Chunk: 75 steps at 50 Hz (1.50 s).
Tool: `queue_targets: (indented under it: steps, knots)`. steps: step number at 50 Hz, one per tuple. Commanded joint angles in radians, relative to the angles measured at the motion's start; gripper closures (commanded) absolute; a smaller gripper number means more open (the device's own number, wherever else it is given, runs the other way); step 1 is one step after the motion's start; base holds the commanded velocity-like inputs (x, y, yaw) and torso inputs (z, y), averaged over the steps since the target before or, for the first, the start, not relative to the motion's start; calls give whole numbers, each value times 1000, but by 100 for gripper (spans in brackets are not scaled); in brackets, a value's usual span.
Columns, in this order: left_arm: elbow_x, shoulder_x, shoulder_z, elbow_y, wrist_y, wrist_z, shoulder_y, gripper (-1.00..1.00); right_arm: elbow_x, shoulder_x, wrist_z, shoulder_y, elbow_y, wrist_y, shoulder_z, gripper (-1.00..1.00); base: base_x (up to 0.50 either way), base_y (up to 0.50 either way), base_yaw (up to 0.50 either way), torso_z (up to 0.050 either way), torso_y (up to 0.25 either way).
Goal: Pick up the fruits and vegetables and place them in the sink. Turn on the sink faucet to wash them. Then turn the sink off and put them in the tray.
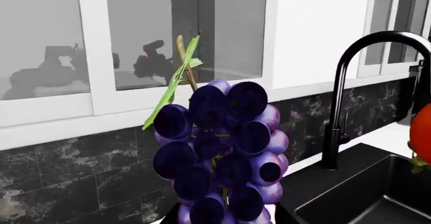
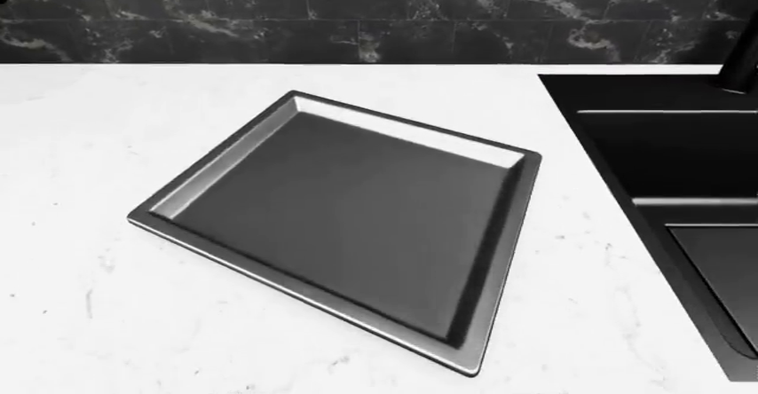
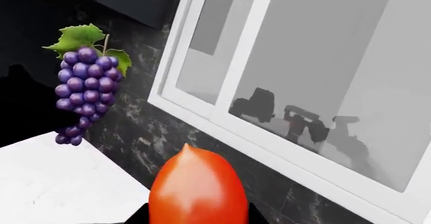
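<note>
The bunch of purple grapes (image 1: 222,158) with its green leaf hangs upright close to the left wrist camera, and my left gripper (image 1: 222,220) is shut on its lower part; only dark finger edges show beside it. The red tomato (image 3: 197,188) sits between the fingers of my right gripper (image 3: 197,218), which is shut on it. From the right wrist view the grapes (image 3: 84,90) hang in the air to one side. The tomato's edge (image 1: 421,133) shows over the black sink (image 1: 377,193), by the tall black faucet (image 1: 336,108). The grey tray (image 2: 343,208) lies on the counter with nothing in it. Neither gripper shows in the head view.
The tray rests on a white countertop (image 2: 95,305), with the sink (image 2: 663,145) just to its right. A dark marble backsplash (image 2: 355,12) runs behind, and above it a white-framed window (image 1: 54,42) reflects the robot.
</note>
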Motion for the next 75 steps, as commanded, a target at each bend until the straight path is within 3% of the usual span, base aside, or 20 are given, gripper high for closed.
queue_targets:
  steps: [1,8,19,28,52,66,75]
  knots:
    - [2,3,-4,-8,-2,-9,-11,100,-7,-6,-12,-14,2,-7,5,100,0,0,0,0,15]
    - [49,31,54,-44,-60,29,-45,100,-26,-59,-34,-5,64,24,-33,100,0,0,0,0,1]
    - [196,113,250,-136,-254,211,-147,100,-122,-221,-171,27,265,129,-183,100,0,0,0,0,0]
    - [262,131,342,-133,-310,289,-150,100,-202,-297,-269,11,358,134,-268,100,0,0,0,0,1]
    - [469,231,568,-162,-298,548,-133,100,-199,-275,-289,8,321,151,-280,100,0,0,0,1,0]
    - [579,293,675,-188,-232,641,-90,100,-172,-237,-269,-8,285,156,-266,100,0,0,0,0,1]
    - [602,292,716,-172,-233,653,-68,100,-176,-229,-269,-24,278,147,-268,100,0,0,0,0,1]
